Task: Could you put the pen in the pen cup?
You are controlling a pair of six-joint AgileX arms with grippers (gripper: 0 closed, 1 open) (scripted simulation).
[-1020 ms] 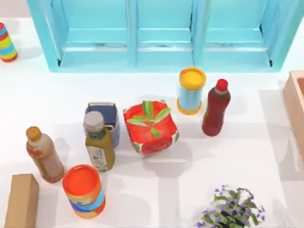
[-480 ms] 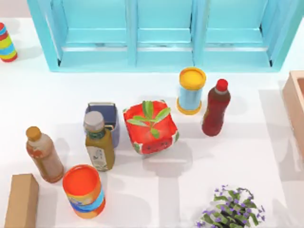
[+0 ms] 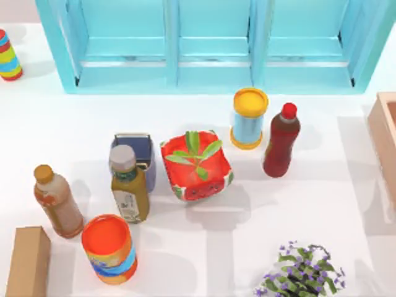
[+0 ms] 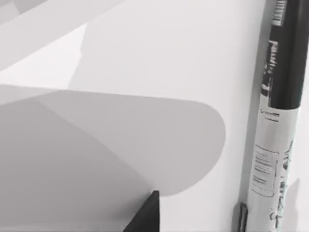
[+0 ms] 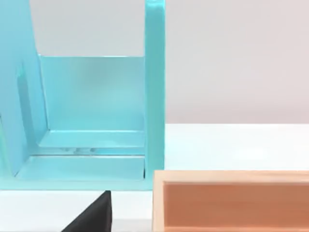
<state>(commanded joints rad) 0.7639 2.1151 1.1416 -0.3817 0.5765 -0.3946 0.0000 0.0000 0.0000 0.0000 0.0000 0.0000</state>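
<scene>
The pen [image 4: 277, 121] lies flat on the white table in the left wrist view; it has a black upper part and a white printed barrel. A dark edge of my left gripper [image 4: 145, 215] juts in beside it, apart from the pen. The pen cup [image 3: 132, 138], dark blue-purple with a grey rim, stands left of centre in the top view, partly hidden by a green bottle [image 3: 129, 185]. A dark edge of my right gripper [image 5: 94, 215] shows low in the right wrist view, near a wooden box [image 5: 231, 200].
A red plant pot [image 3: 197, 164] stands right beside the cup. Around them are a yellow-lidded can [image 3: 249, 117], a red bottle [image 3: 281, 139], a brown bottle [image 3: 57, 201], an orange can [image 3: 108, 247] and a cardboard box [image 3: 28, 260]. A blue shelf [image 3: 213, 43] spans the back.
</scene>
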